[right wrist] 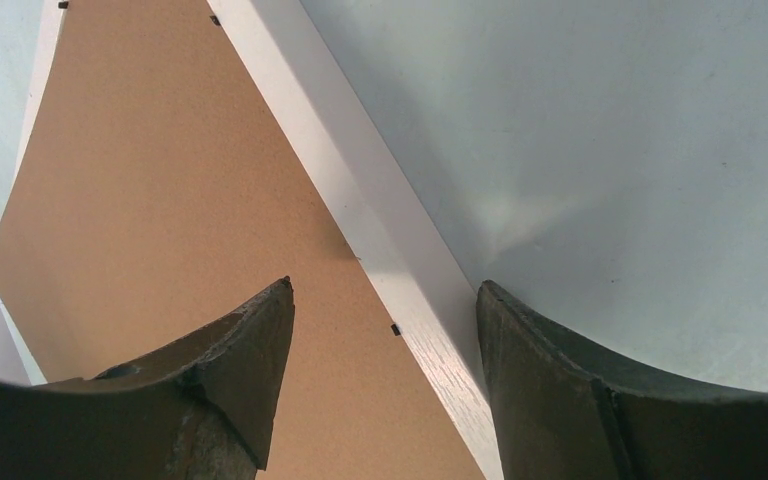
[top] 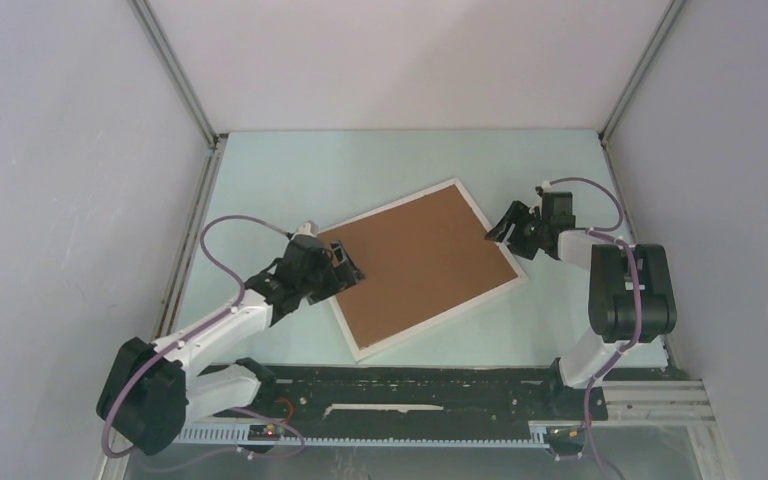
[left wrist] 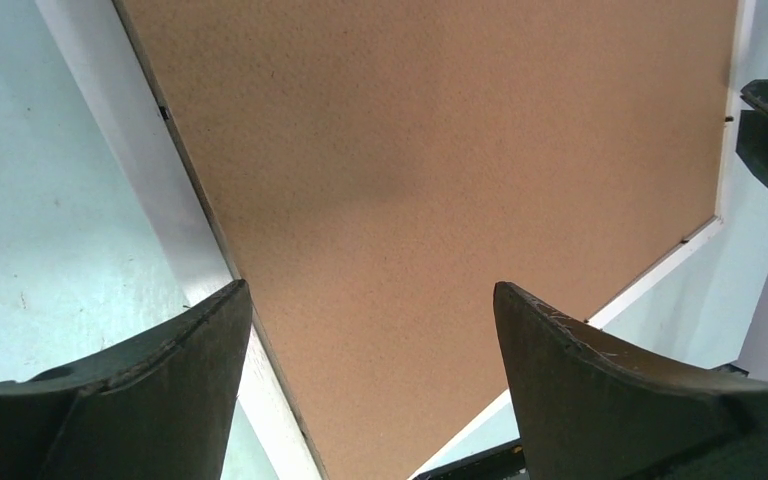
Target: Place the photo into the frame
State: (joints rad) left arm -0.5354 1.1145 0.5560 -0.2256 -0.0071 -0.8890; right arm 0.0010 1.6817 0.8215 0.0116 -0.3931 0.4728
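Firstly, left pincer (top: 352,266): it hangs over the frame's (top: 440,320) left corner. Jaws are spread wide, nothing between them. In its wrist view (left wrist: 370,300) one finger (left wrist: 160,380) sits above the frame's white rim and the other above the brown backing board (left wrist: 440,160). Cannot tell whether either one touches.

Frame: lies flat on the pale green desk (top: 360,170), turned askew to the desk's edges, back side up. The backing board (top: 420,260) fills it inside the white rim.

Right pincer (top: 505,232): at the middle of the frame's right side, jaws well apart and holding nothing. In its wrist view (right wrist: 385,295) the white rim (right wrist: 360,200) runs between the two fingers, one finger (right wrist: 230,360) over the board, the other over bare desk just beside the frame.
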